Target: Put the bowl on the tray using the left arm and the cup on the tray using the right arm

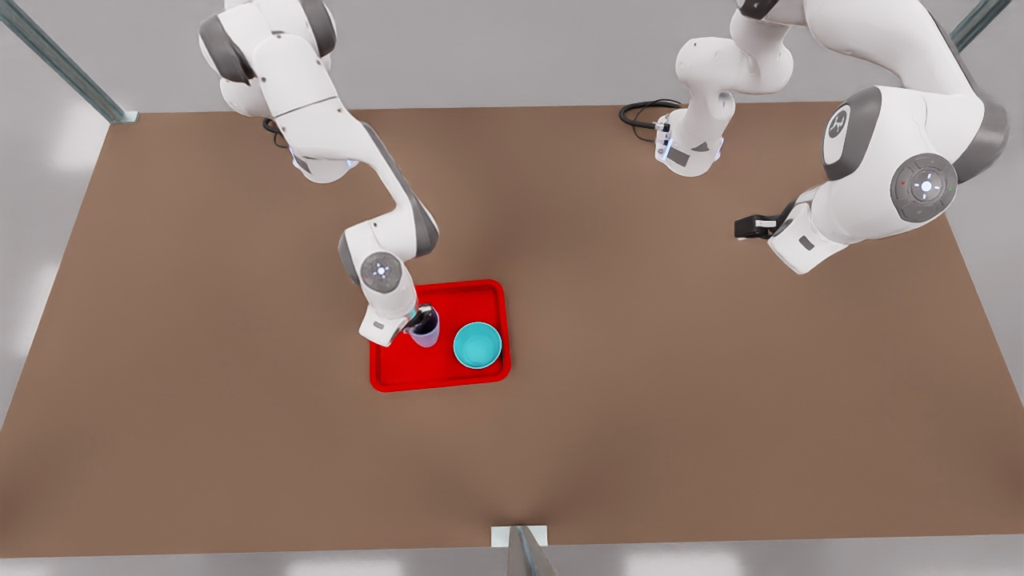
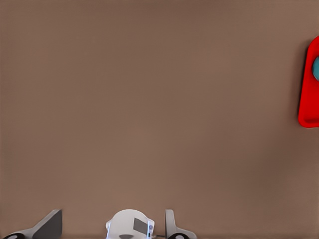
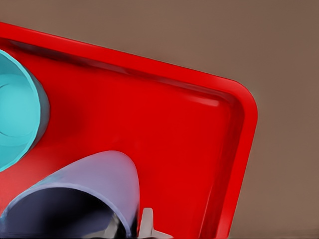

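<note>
Cup (image 1: 425, 327) and bowl (image 1: 478, 345) both sit on the tray (image 1: 480, 294) at frame centre; we judge our right gripper (image 1: 418, 320), pinching the cup's rim, should release next, while our left gripper (image 1: 746, 228) waits, spread and empty, at right.

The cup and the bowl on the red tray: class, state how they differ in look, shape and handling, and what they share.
The cup is pale lavender, taller than wide; the bowl is teal, low and wider. The right gripper grips the cup's rim, one finger inside it; the bowl stands free, while the left gripper waits away, open. Both stand upright, side by side, inside the tray.
</note>
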Available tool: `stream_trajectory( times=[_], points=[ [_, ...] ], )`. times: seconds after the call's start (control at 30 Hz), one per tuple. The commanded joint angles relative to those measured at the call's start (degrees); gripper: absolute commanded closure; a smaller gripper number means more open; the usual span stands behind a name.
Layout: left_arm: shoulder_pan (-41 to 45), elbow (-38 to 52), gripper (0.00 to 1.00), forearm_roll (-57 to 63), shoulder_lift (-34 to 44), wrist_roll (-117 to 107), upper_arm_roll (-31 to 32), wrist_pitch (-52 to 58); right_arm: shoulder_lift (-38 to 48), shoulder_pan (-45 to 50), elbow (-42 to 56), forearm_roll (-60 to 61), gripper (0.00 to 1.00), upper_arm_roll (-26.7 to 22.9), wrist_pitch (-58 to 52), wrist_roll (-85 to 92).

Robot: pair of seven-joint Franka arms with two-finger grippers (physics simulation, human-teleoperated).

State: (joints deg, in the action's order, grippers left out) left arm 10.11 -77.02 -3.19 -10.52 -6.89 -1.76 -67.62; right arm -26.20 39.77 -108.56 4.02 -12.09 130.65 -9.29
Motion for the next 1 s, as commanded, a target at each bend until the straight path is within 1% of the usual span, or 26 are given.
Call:
stream_trajectory(
  times=[0.0, 0.03, 0.3, 0.5, 0.53, 0.57, 0.6, 0.63, 0.67, 0.7, 0.73, 0.77, 0.8, 0.9, 0.97],
  points=[
    [0.00, 0.02, 0.00, 0.02, 0.06, 0.30, 0.00, 0.03, -0.17, 0.04, 0.11, 1.16, 0.16, 0.05, 0.22, -11.97],
    [0.00, 0.02, 0.00, 0.02, 0.06, 0.30, 0.00, 0.03, -0.43, 0.04, 0.20, 1.34, 0.00, 0.14, 0.22, -12.06],
    [0.09, 0.02, 0.00, 0.02, 0.06, 0.30, 0.09, 0.03, 0.44, 0.04, 1.43, 2.39, 0.00, 0.23, -0.66, -11.97],
    [0.09, 0.02, 0.00, 0.02, -0.02, 0.21, 0.09, 0.03, 5.28, -1.01, 1.43, 2.22, 0.00, -0.30, -7.42, -11.01],
    [0.00, 0.02, 0.00, 0.02, -0.02, 0.30, 0.09, 0.03, 5.80, -2.85, 1.60, 1.69, 0.00, -0.74, -8.91, -10.74],
    [0.00, 0.02, 0.00, -0.15, 0.06, 0.39, 0.09, 0.03, 6.33, -4.70, 4.05, 1.25, 0.00, -1.88, -13.99, -7.51],
    [0.09, 1.16, 0.00, -0.50, 0.06, 0.22, 0.18, 0.03, 6.33, -5.59, 6.08, 0.99, 0.00, -6.36, -18.50, -0.74],
    [-0.09, 1.69, 0.00, -1.55, -0.11, 0.21, 0.18, 0.03, 6.33, -7.07, 6.35, -1.39, 0.00, -9.09, -19.46, 5.15],
    [-0.27, 1.87, 0.00, -2.53, -0.55, 0.04, 0.18, 0.03, 6.33, -9.62, 7.93, -1.65, 0.00, -9.44, -20.78, 10.25],
    [-0.18, 2.04, 0.00, -2.44, -0.64, 0.04, 0.18, 0.12, 8.70, -13.58, 10.04, -1.65, 0.00, -9.44, -24.73, 15.36],
    [-0.27, 3.18, 0.00, -2.53, -0.99, 0.04, 0.18, 1.61, 13.36, -14.90, 9.95, -3.31, 0.00, -9.44, -27.81, 15.36],
    [-0.27, 4.59, 0.00, -2.61, -2.22, 0.04, 0.18, 3.02, 17.31, -14.81, 9.95, -5.69, 0.00, -9.27, -31.15, 15.36],
    [-0.35, 4.59, 0.00, -2.61, -2.31, 0.04, 0.09, 3.55, 18.90, -14.64, 10.65, -5.78, 0.00, -9.27, -33.87, 15.36],
    [-0.35, 4.51, 0.00, -2.26, -2.40, 0.04, 0.09, 3.99, 22.15, -14.55, 12.41, -6.93, 0.00, -8.92, -37.57, 15.27],
    [-0.18, 4.51, 0.00, -2.26, -2.48, 0.04, 0.09, 3.99, 22.33, -14.46, 16.10, -6.93, 0.00, -8.65, -40.73, 15.18]
  ],
)
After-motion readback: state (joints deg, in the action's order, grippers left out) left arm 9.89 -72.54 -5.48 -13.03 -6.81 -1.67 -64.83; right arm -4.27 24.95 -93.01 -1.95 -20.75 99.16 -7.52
